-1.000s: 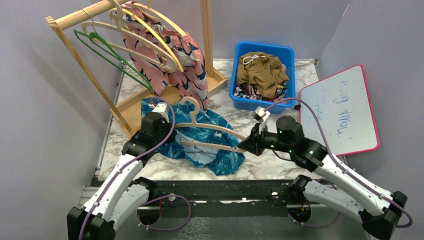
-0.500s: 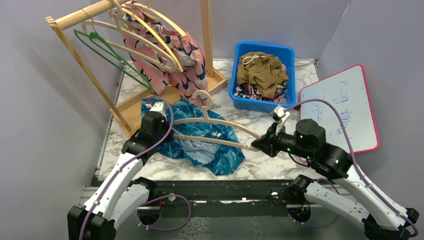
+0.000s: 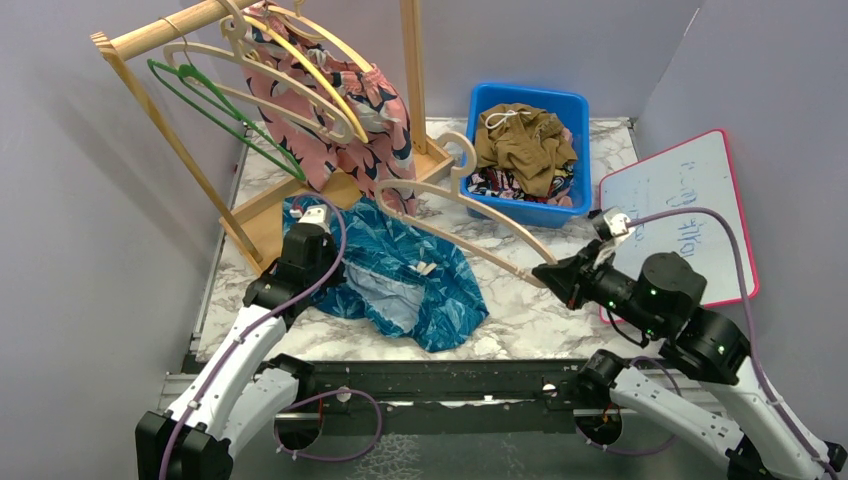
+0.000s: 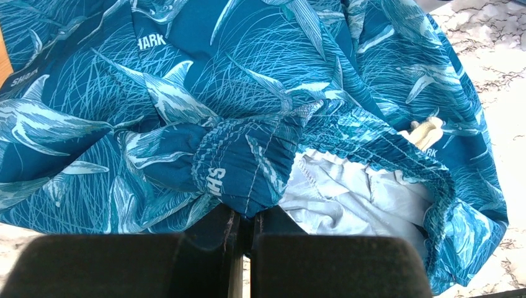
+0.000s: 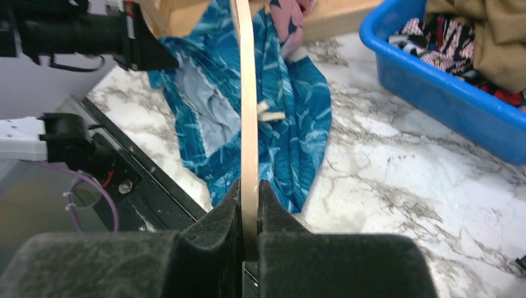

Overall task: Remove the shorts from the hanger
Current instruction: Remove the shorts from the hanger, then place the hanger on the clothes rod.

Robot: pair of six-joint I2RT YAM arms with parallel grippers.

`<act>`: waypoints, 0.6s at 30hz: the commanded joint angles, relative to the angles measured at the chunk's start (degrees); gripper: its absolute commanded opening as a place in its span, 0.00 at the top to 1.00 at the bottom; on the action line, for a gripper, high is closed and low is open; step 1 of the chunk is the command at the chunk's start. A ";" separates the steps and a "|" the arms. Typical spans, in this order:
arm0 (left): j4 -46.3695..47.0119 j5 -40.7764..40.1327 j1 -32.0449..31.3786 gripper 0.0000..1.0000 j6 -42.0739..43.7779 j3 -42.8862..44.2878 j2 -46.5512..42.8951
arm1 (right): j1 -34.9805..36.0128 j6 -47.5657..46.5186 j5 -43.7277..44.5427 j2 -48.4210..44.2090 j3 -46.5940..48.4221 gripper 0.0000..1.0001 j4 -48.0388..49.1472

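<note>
Two clamped grips: left jaws pinch the teal shorts (image 3: pixel 420 285) by the waistband on the bench (image 3: pixel 530 325); right jaws hold the wooden hanger (image 5: pixel 248 93) raised clear. Freeing looks done; next, set the hanger aside.

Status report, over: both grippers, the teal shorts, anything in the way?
Left gripper shut on teal shorts at the waistband. Right gripper shut on wooden hanger, raised, apparently clear of fabric. Shorts lying on table. Blue bin near hanger's hook.
</note>
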 commanded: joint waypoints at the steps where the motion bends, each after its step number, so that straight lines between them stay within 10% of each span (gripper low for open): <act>1: 2.14 3.66 0.36 1.00 0.85 1.44 0.00 | 0.15 0.29 3.13 -3.55 1.14 0.99 5.19; 18: 4.12 9.06 0.40 1.00 1.54 0.75 -0.13 | 0.16 -10.71 -8.15 10.63 -2.89 0.99 33.42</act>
